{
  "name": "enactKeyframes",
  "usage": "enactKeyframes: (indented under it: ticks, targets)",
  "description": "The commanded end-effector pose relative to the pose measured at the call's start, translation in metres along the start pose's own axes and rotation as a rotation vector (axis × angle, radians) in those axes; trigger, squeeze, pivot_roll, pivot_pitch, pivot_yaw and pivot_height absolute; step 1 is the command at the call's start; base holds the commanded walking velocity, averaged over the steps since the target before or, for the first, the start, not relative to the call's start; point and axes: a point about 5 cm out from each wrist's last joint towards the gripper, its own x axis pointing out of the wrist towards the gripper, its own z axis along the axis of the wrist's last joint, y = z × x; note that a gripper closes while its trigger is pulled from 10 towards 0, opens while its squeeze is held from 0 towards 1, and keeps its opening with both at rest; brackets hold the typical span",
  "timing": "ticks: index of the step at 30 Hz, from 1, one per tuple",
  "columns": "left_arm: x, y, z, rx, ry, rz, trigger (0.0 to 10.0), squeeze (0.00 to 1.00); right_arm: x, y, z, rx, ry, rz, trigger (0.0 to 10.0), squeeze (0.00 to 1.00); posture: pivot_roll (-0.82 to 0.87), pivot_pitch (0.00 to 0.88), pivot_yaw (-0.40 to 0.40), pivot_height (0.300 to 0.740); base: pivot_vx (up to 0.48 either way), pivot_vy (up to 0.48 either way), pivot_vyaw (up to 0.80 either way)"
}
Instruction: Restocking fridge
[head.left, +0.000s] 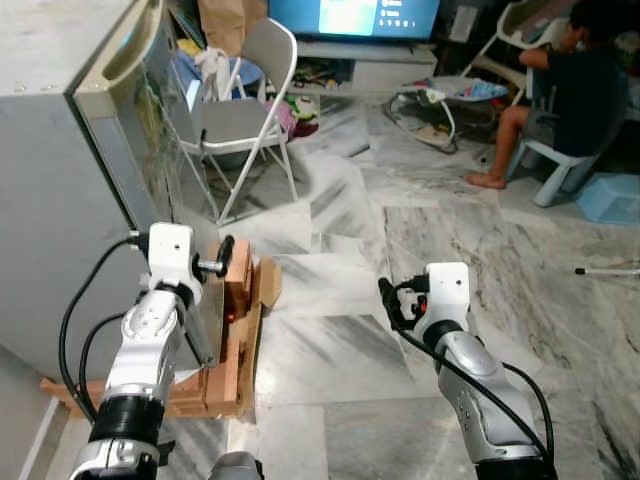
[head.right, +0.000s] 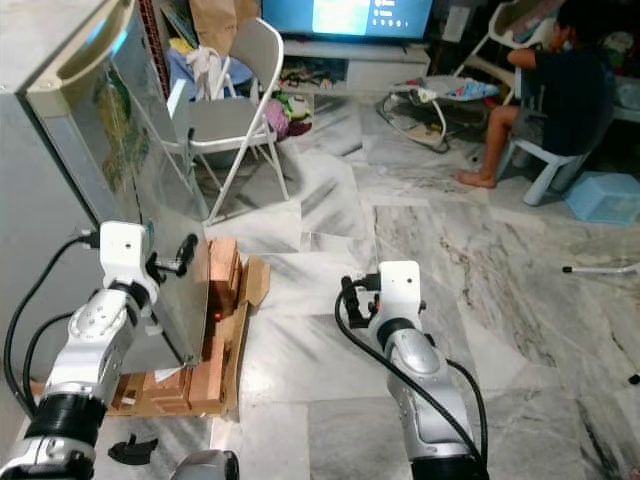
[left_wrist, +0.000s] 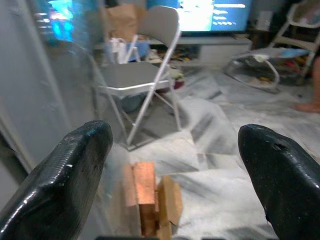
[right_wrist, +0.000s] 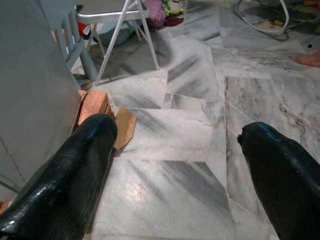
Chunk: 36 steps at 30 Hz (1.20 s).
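Both silver arms reach forward from the robot's body, bent at the elbow. The left gripper (head.left: 222, 262) is raised beside the lower corner of the fridge (head.left: 70, 190), its black fingers (left_wrist: 75, 170) spread wide apart and holding nothing; whether a fingertip touches the door edge cannot be told. The right gripper (head.left: 390, 300) hangs lower over the bare marble floor (head.left: 330, 350), well apart from the fridge, its fingers (right_wrist: 75, 165) likewise spread and empty.

The grey fridge stands at the robot's left, door shut, a recessed handle (head.left: 125, 50) along its top edge. It rests on wooden blocks (head.left: 238, 290) and a flap of cardboard (head.left: 268, 280).

Beyond the fridge stands a grey folding chair (head.left: 250, 100). Farther off are a lit screen (head.left: 350, 15) on a low white cabinet (head.left: 370, 65), a baby bouncer (head.left: 440, 100), and a person in dark clothes (head.left: 570, 85) seated on a small plastic stool (head.left: 560, 165).
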Motion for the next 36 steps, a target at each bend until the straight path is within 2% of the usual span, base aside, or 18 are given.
enactKeyframes:
  ticks: [1, 9, 13, 15, 19, 21, 23, 24, 25, 27, 30, 32, 33, 34, 36]
  targets:
    - [0.005, 0.002, 0.002, 0.001, 0.001, 0.036, 10.0, 0.0, -0.003, -0.002, 0.004, -0.003, -0.009, -0.007, 10.0, 0.0, 0.09, 0.025, -0.065, 0.74, 0.0, 0.0, 0.0]
    - [0.012, 0.003, 0.006, -0.005, -0.003, 0.058, 10.0, 0.0, -0.01, -0.009, -0.001, -0.009, 0.005, -0.027, 10.0, 0.0, 0.08, 0.033, -0.049, 0.74, 0.0, 0.0, 0.0]
    - [0.013, 0.012, 0.005, 0.018, 0.0, 0.118, 10.0, 0.0, -0.01, -0.005, -0.001, 0.0, 0.014, -0.013, 10.0, 0.0, 0.08, 0.038, -0.046, 0.74, 0.0, 0.0, 0.0]
    - [0.012, 0.013, 0.007, 0.0, -0.006, 0.104, 10.0, 0.0, -0.011, -0.002, -0.002, 0.006, 0.018, 0.005, 10.0, 0.0, 0.08, 0.039, -0.045, 0.74, 0.0, 0.0, 0.0]
    - [0.003, 0.004, 0.004, -0.026, -0.003, 0.002, 10.0, 0.0, -0.011, -0.003, -0.004, 0.018, 0.033, 0.027, 10.0, 0.0, 0.08, 0.042, -0.044, 0.74, 0.0, 0.0, 0.0]
    - [-0.004, 0.003, -0.001, 0.0, 0.014, -0.043, 10.0, 0.0, -0.011, -0.004, -0.006, 0.017, 0.045, 0.034, 10.0, 0.0, 0.09, 0.046, -0.043, 0.74, 0.0, 0.0, 0.0]
    - [-0.013, 0.007, -0.007, 0.029, 0.024, -0.05, 10.0, 0.0, -0.01, -0.005, -0.006, 0.016, 0.054, 0.041, 10.0, 0.0, 0.09, 0.047, -0.042, 0.74, 0.0, 0.0, 0.0]
    - [-0.021, 0.016, -0.014, 0.035, 0.048, -0.035, 10.0, 0.0, -0.008, -0.006, -0.006, 0.01, 0.062, 0.046, 10.0, 0.0, 0.09, 0.05, -0.041, 0.74, 0.0, 0.0, 0.0]
    - [-0.021, 0.016, -0.014, 0.035, 0.048, -0.035, 10.0, 0.0, -0.008, -0.006, -0.006, 0.01, 0.062, 0.046, 10.0, 0.0, 0.09, 0.05, -0.041, 0.74, 0.0, 0.0, 0.0]
    - [-0.03, 0.028, -0.02, 0.041, 0.071, -0.007, 10.0, 0.0, -0.008, -0.008, -0.009, -0.008, 0.089, 0.047, 10.0, 0.0, 0.1, 0.054, -0.044, 0.74, 0.0, 0.0, 0.0]
    - [-0.034, 0.038, -0.019, 0.06, 0.08, 0.024, 10.0, 0.0, -0.007, -0.009, -0.013, -0.014, 0.113, 0.051, 10.0, 0.0, 0.1, 0.056, -0.049, 0.74, 0.0, 0.0, 0.0]
    - [-0.03, 0.044, -0.016, 0.085, 0.073, 0.048, 10.0, 0.0, -0.007, -0.009, -0.013, -0.013, 0.115, 0.054, 10.0, 0.0, 0.11, 0.055, -0.056, 0.74, 0.0, 0.0, 0.0]
    - [-0.02, 0.052, -0.009, 0.097, 0.055, 0.09, 10.0, 0.0, -0.006, -0.006, -0.009, -0.011, 0.096, 0.058, 10.0, 0.0, 0.11, 0.055, -0.061, 0.74, 0.0, 0.0, 0.0]
    - [-0.02, 0.052, -0.009, 0.097, 0.055, 0.09, 10.0, 0.0, -0.006, -0.006, -0.009, -0.011, 0.096, 0.058, 10.0, 0.0, 0.11, 0.055, -0.061, 0.74, 0.0, 0.0, 0.0]
    - [-0.003, 0.056, 0.004, 0.093, 0.035, 0.103, 10.0, 0.0, -0.003, -0.003, 0.001, -0.031, 0.044, 0.062, 10.0, 0.0, 0.12, 0.056, -0.067, 0.74, 0.0, 0.0, 0.0]
